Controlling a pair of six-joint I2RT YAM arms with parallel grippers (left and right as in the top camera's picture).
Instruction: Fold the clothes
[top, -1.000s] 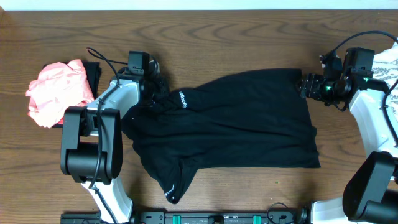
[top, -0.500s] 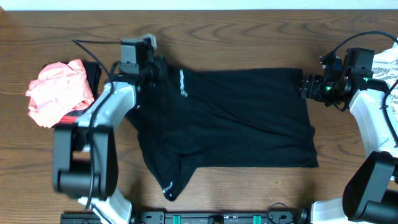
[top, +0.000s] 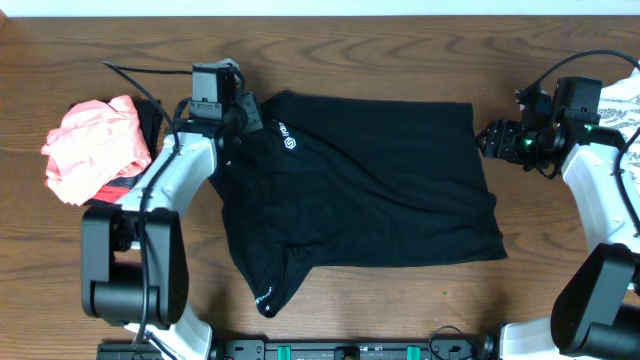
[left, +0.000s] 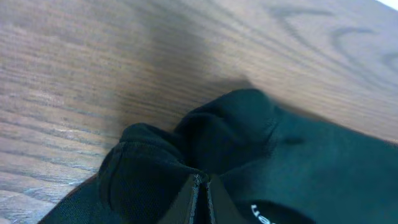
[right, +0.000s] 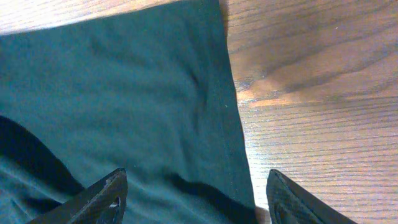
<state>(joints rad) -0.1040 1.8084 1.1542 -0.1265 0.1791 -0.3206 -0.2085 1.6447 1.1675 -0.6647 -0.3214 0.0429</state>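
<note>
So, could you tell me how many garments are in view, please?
3: a black garment spread mid-table, a crumpled coral-pink one at the left, and a white patterned one cut off at the right edge. Something dark behind the pink one may be a fourth.

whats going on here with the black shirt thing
Two robot arms are partway through folding a black garment spread out on the wooden table. The left gripper is shut on a bunch of fabric at the garment's top-left corner. The right gripper sits at the opposite, right-hand edge with its jaws open either side of the hem, gripping nothing. No fold is made yet. A crumpled pink garment lies off to the left.
</note>
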